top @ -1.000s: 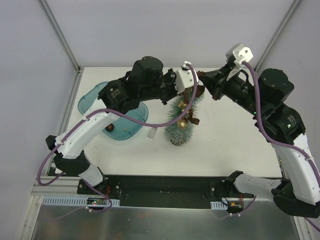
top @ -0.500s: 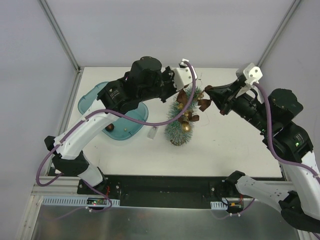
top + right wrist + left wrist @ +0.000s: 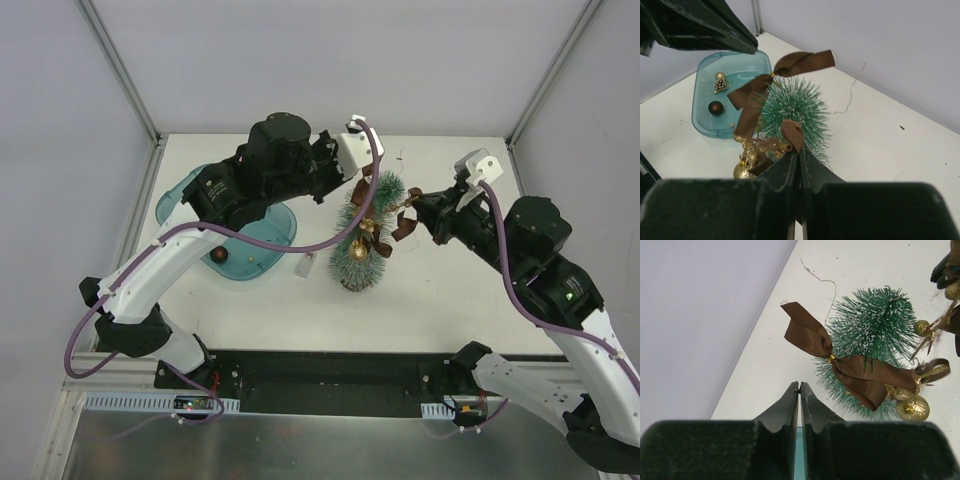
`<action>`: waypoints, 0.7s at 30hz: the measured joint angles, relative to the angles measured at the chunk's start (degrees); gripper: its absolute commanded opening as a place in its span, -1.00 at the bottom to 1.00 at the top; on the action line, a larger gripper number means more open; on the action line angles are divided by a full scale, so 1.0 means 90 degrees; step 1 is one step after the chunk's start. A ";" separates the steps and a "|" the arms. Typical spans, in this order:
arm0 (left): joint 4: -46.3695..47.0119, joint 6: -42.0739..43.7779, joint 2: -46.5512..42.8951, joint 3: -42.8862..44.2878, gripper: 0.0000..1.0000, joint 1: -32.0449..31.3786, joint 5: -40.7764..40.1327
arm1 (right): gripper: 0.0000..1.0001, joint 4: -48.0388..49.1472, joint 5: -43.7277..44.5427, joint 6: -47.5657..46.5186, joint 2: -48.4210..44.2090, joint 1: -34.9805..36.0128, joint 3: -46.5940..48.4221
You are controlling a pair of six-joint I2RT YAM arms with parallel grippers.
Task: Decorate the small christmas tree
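The tree stands mid-surface beside the tray. My right claw pinches a ribbon loop — I'd drape it slowly, without tipping anything. The left claw is closed, empty.

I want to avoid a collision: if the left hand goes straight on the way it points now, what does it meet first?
Probably the brown ribbon bow on the small christmas tree, directly ahead of the shut left hand; depth is unclear.
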 measured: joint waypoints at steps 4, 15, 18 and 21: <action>0.0005 0.0002 -0.0070 -0.0036 -0.91 0.0036 -0.0012 | -0.90 0.0027 0.0340 0.0036 -0.0163 0.0000 -0.0294; 0.0029 0.0000 -0.0180 -0.0073 -0.90 0.0039 -0.0015 | -0.65 0.0153 0.0661 0.0063 0.0187 -0.0228 -0.0172; 0.0027 0.0000 -0.0180 -0.0097 -0.90 0.0039 -0.0015 | -0.44 0.0211 0.0607 0.0066 0.0432 -0.0352 -0.0085; 0.0029 0.0000 -0.0182 -0.0119 -0.90 0.0039 -0.0012 | -0.10 0.0284 0.0461 0.0087 0.0646 -0.0466 -0.0080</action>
